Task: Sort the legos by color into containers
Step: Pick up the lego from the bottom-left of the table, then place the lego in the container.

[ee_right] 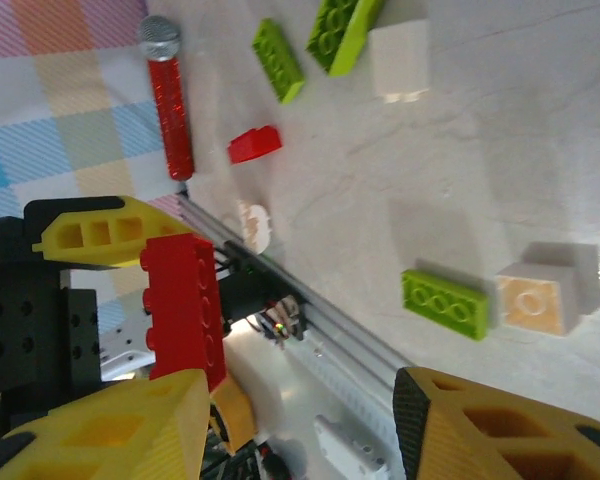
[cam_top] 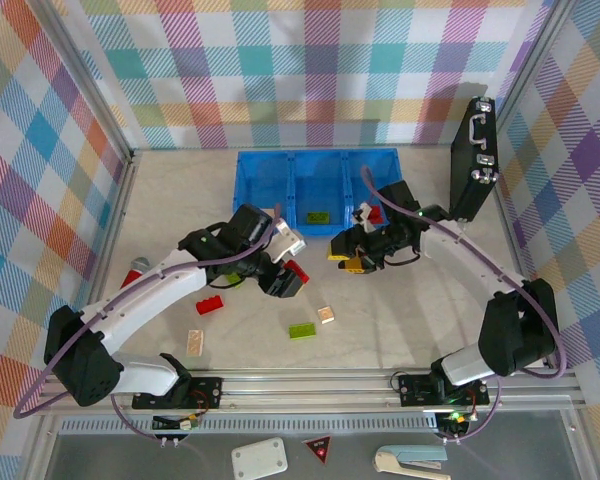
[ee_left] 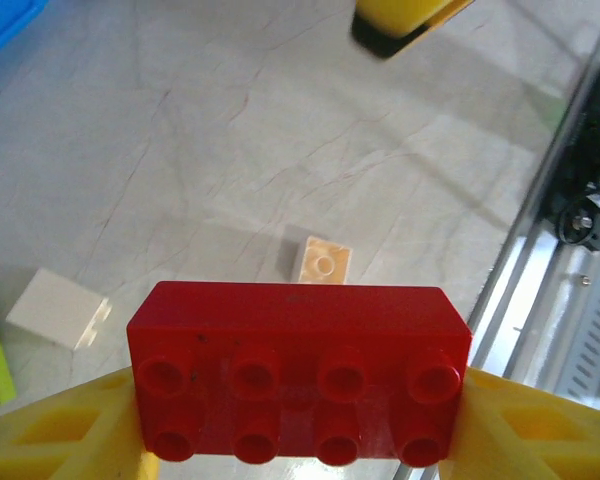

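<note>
**A:** What is gripped by the left gripper (cam_top: 286, 278)?

**B:** A red two-by-four brick (ee_left: 298, 385) is clamped by its short ends between the yellow fingers (ee_left: 50, 435), with its studs turned toward the wrist camera. It is held near the middle of the tabletop (cam_top: 410, 320), on the near side of the blue three-compartment tray (cam_top: 265, 195).

**A:** And the right gripper (ee_right: 302, 400)?

**B:** Its fingers are spread partway and nothing is caught between them. It is pointed at the left gripper and is just beside it.

**A:** Where is the tray set?

**B:** It is placed at the middle of the tabletop's far edge. A lime green brick (cam_top: 318, 216) is seen in the middle compartment. Whether the red piece by the right compartment lies inside cannot be told.

**A:** Which bricks are left loose?

**B:** Toward the near edge, a green brick (cam_top: 302, 330) is laid just beside a small beige brick (cam_top: 326, 314). Further toward the left edge, a small red brick (cam_top: 209, 305) and a pale tan brick (cam_top: 194, 341) are found. In the right wrist view, a white brick (ee_right: 400, 60) is seen just beside another green brick (ee_right: 342, 30).

**A:** What else is carried by the tabletop?

**B:** A red stick with a grey tip (cam_top: 135, 270) is laid near the left edge. A black case (cam_top: 475, 160) is stood upright at the far right corner.
</note>
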Robot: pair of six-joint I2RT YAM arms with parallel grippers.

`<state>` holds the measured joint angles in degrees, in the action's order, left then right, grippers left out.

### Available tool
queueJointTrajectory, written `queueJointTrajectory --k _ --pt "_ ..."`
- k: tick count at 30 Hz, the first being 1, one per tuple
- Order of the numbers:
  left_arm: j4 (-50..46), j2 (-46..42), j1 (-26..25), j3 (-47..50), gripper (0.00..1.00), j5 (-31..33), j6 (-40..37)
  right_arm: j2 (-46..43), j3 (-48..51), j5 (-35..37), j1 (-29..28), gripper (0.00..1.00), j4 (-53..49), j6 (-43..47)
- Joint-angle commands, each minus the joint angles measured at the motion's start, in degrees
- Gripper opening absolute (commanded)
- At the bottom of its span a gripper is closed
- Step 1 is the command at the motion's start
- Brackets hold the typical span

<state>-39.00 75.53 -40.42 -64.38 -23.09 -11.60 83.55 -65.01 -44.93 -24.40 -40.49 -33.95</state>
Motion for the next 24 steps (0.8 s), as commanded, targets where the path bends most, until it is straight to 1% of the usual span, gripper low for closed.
queueJointTrajectory --k 1,4,14,24 --pt "-1.75 -0.16 -0.7 -2.61 0.51 -5.17 -4.42 -1.07 0.46 -3.98 -2.19 0.53 3.45 -4.03" --pt "-1.95 0.0 -0.69 -3.03 0.51 -5.99 -4.78 -0.2 -0.23 -4.44 -4.31 0.53 4.17 -4.79" --pt "-2.19 0.34 -0.66 -2.64 0.51 -5.89 -5.31 3.52 -2.96 -4.7 -9.96 0.53 5.65 -7.02" --pt "-2.24 0.27 -0.66 -2.51 0.5 -5.99 -5.46 5.38 -4.64 -4.44 -12.7 0.52 6.28 -7.63"
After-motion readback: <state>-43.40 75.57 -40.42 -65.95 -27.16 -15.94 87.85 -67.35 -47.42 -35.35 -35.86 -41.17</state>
